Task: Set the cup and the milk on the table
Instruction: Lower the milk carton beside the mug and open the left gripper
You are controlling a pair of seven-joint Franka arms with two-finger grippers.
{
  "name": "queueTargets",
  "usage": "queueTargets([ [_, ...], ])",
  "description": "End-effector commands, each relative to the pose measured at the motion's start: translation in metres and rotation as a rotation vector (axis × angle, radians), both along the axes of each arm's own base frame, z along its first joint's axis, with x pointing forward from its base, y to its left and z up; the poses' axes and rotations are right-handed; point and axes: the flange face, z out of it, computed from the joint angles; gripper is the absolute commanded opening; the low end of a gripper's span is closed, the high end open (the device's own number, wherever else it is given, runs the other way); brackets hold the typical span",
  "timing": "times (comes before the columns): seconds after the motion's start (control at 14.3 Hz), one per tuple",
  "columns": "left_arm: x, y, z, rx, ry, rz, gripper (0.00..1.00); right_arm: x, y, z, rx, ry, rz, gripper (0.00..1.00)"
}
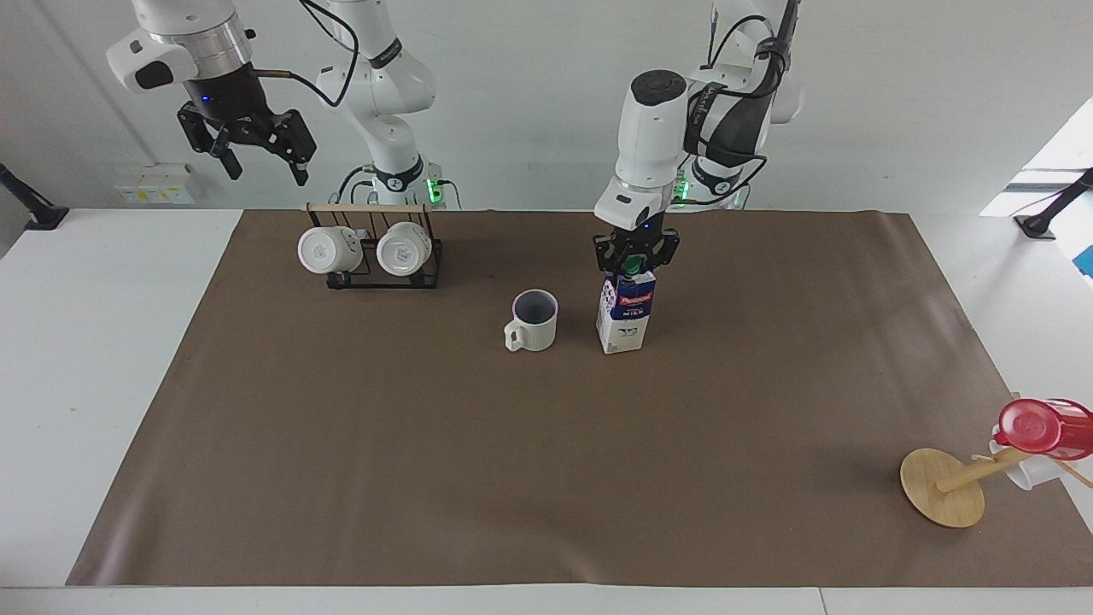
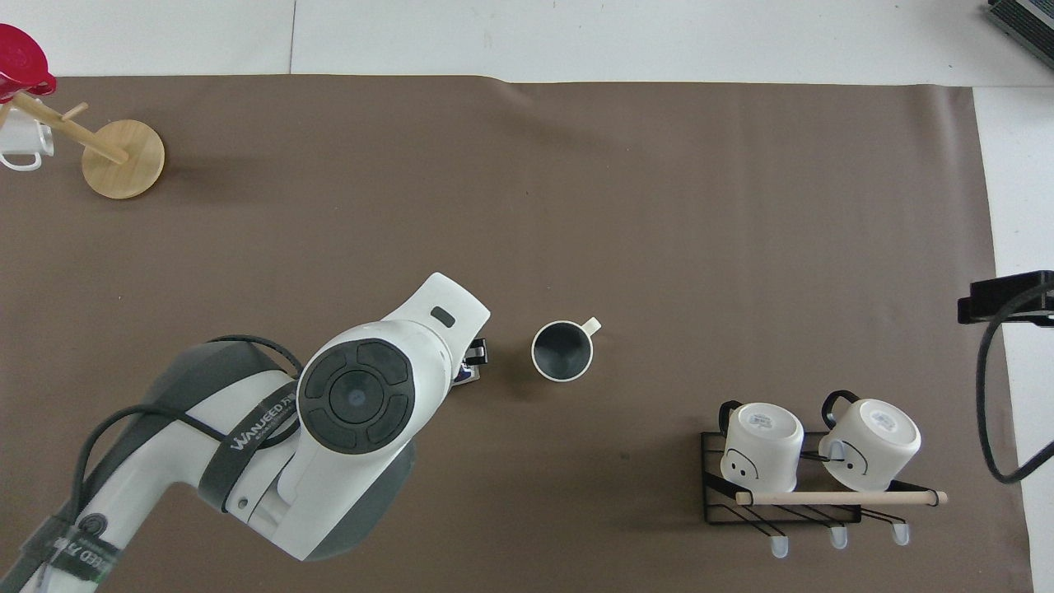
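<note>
Milk (image 1: 623,318) stands beside cup (image 1: 533,320) on table (image 1: 512,470).

2 white mugs (image 1: 365,248) hang on a black rack (image 1: 431,272); a red cup (image 1: 1043,427) tops a wooden stand (image 1: 939,487).

A: State the overall illumination.

B: Bright, even and diffuse in both views. The brown sheet (image 1: 546,444) reads matte with no glare.

A: Any hot spots?

B: One. In the facing view a strong patch of light, blown out to white, falls beyond the table (image 1: 1046,171) at the left arm's end.

A: Shadows?

B: Soft and short. A faint one lies beside the cup (image 2: 561,351), and a broader one spreads from the wooden disc (image 2: 123,159).

A: Focus and distortion?

B: Sharp throughout, no motion blur. The sheet's edges run straight, with only slight bowing toward the frame borders.
</note>
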Motion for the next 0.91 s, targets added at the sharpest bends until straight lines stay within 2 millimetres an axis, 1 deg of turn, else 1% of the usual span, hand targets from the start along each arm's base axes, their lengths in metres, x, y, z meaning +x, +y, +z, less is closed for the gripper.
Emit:
queueTargets([
  [0.0, -0.004, -0.008, -0.003, 0.005, -0.019, 0.008, 0.88, -0.007, -0.001, 0.002, 0.012, 0.001, 0.018, 1.0],
  [0.07, -0.005, -0.009, -0.002, 0.005, -0.019, 0.009, 1.0, -0.008, -0.001, 0.001, 0.011, 0.006, 0.018, 1.0],
  [0.28, -0.002, -0.011, 0.01, 0.003, -0.021, 0.012, 1.0, -0.007, -0.003, 0.001, 0.011, 0.004, 0.013, 1.0],
  [0.42, 0.002, -0.011, 0.028, 0.012, -0.014, 0.019, 1.0, -0.008, -0.005, 0.001, 0.012, 0.004, 0.01, 1.0],
  [0.56, 0.01, -0.011, 0.042, 0.019, -0.002, 0.025, 1.0, -0.008, -0.004, 0.002, 0.012, 0.003, 0.012, 1.0],
  [0.7, 0.013, -0.009, 0.055, 0.027, 0.007, 0.026, 1.0, -0.008, -0.004, 0.002, 0.012, 0.003, 0.012, 1.0],
  [0.84, 0.017, -0.002, 0.07, 0.038, 0.012, 0.013, 1.0, -0.007, -0.004, 0.001, 0.011, 0.004, 0.012, 1.0],
])
